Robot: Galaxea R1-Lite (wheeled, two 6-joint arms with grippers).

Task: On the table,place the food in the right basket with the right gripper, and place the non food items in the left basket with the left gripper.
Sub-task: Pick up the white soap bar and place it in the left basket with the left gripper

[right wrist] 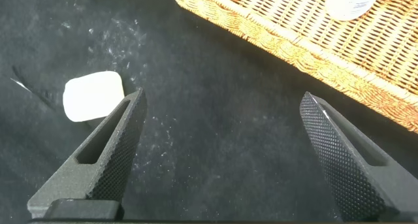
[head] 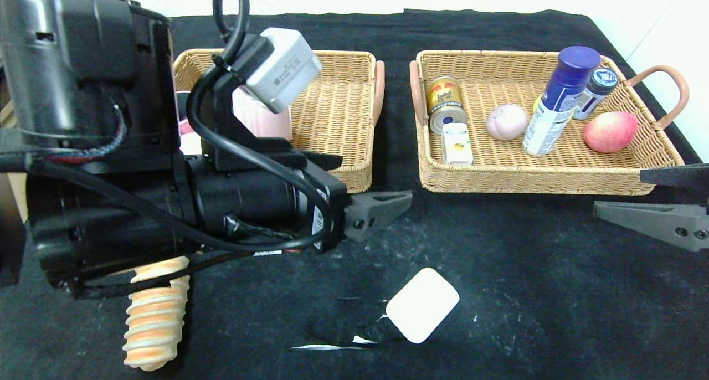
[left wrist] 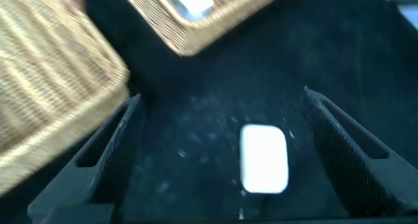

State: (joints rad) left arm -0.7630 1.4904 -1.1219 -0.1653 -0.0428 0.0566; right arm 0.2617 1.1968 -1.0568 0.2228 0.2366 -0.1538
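White soap-like block (head: 422, 304) lies flat on the black table (head: 554, 291), ahead of and below the left claw (head: 382, 205); in the left wrist view the block (left wrist: 264, 157) sits between the two spread fingers (left wrist: 111, 152), nearer one side than dead centre. Nothing held; left claw open wide. Judged non-food, so it belongs to the left claw and the left basket (head: 332, 119).

Step in hand looks like the approach to the block. To do it well: shift sideways until the block sits midway between the fingers, then drop straight down. The block is low and flat, so fingertips need to reach nearly to the cloth or they will skate over the top. Close across the narrower width.

Left basket lies just behind the claw; a pink item (head: 260, 119) is already in it. Ridged orange-and-cream piece (head: 152, 319) lies under the arm, well apart from the block.

Right claw (head: 653, 203) open, empty, parked in front of the right basket (head: 532, 175).
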